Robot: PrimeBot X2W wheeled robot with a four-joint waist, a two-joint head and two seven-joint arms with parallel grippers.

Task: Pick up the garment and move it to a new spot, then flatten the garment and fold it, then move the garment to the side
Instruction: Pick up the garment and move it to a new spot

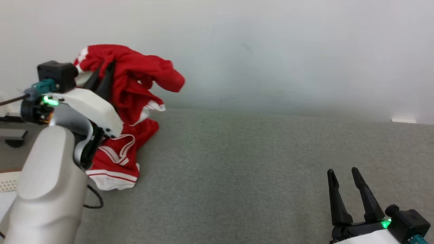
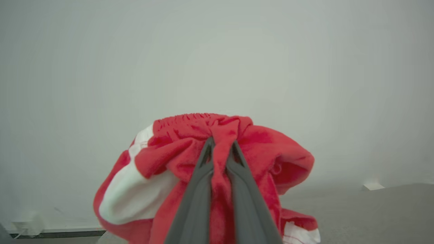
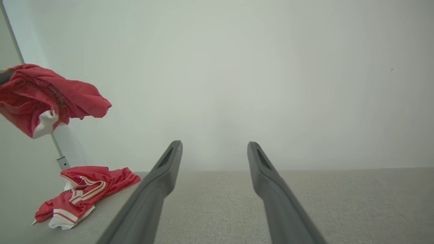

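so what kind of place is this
Probably a bare indoor test setup, hard to say more: a plain pale wall, a flat grey fabric-covered surface, and two red and white garments, one pinched in the left claw and one lying on the surface.

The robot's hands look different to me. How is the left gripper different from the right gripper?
The left gripper is shut, pinching a red garment; the right gripper is open and holds nothing. The left gripper is raised, holding that whole garment up off the grey surface; the right gripper sits low, apart from it. Both have two long dark fingers.
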